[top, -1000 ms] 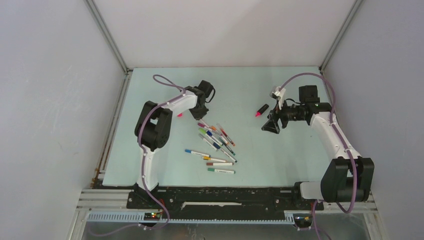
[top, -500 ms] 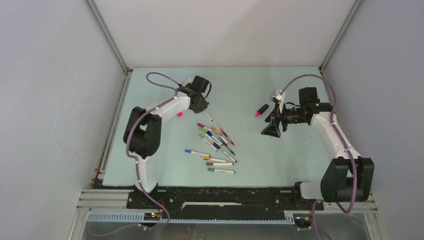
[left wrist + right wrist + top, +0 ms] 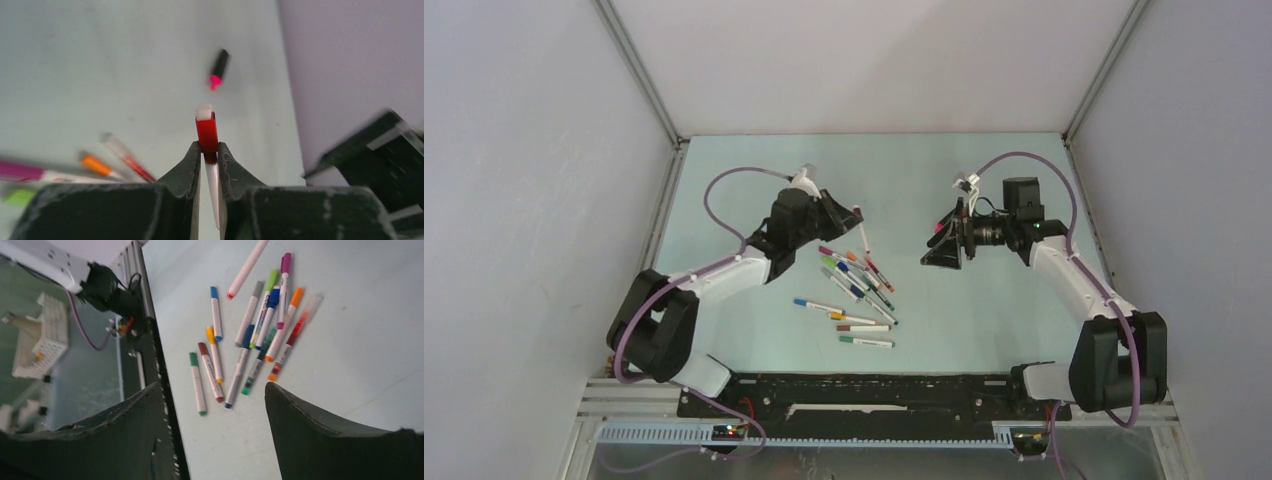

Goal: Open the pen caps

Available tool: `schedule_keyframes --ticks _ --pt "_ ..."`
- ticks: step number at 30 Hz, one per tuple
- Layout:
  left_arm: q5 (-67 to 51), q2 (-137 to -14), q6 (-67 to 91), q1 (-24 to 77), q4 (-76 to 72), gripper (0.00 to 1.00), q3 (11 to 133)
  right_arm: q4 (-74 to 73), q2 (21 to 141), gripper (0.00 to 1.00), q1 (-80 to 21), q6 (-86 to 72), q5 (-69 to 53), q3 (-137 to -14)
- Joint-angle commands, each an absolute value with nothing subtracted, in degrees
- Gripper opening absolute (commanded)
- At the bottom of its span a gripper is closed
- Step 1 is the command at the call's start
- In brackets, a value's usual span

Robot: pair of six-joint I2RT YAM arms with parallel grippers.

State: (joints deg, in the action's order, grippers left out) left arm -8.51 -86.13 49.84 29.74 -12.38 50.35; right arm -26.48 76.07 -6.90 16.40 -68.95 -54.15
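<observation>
My left gripper is shut on a white-barrelled pen, pinching it at its red cap. It holds the pen above the far end of the pen pile. My right gripper is open and empty, to the right of the held pen and facing the pile. Several capped pens lie loose on the table. The black highlighter with a pink end lies beyond the held pen. In the top view the right gripper mostly hides it. The pink highlighter cap is out of view.
Four pens lie apart nearer the front: blue, orange, red and green. The black base rail runs along the table's front edge. A white basket stands off the table. Grey walls enclose the table.
My left arm swung right and toward the middle, lifting the red-capped pen off the table. My right gripper moved left toward it, still open.
</observation>
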Motion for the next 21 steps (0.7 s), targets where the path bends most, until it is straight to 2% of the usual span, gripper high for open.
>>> schedule_keyframes --ticks 1,5,12,19,21 --pt "-14.26 -83.14 48.27 34.14 -38.47 0.00 44.01 0.21 74.89 0.79 -10.91 -18.15 -63.91 -50.31" --pt "-11.15 -84.88 49.83 37.61 -46.01 0.00 42.54 7.54 76.59 0.82 -13.98 -24.63 -63.43 -48.12" --pt "-8.13 -85.84 49.92 41.04 -48.33 0.00 43.09 7.95 78.11 0.84 -14.33 -25.85 -61.25 -48.08" --pt "-7.95 -87.92 50.44 42.93 -49.29 0.00 44.74 9.12 79.38 0.76 -14.88 -28.79 -61.10 -48.08" --pt "-8.23 -88.42 50.53 43.34 -49.94 0.00 45.27 9.50 79.83 0.68 -15.11 -29.48 -61.29 -48.07"
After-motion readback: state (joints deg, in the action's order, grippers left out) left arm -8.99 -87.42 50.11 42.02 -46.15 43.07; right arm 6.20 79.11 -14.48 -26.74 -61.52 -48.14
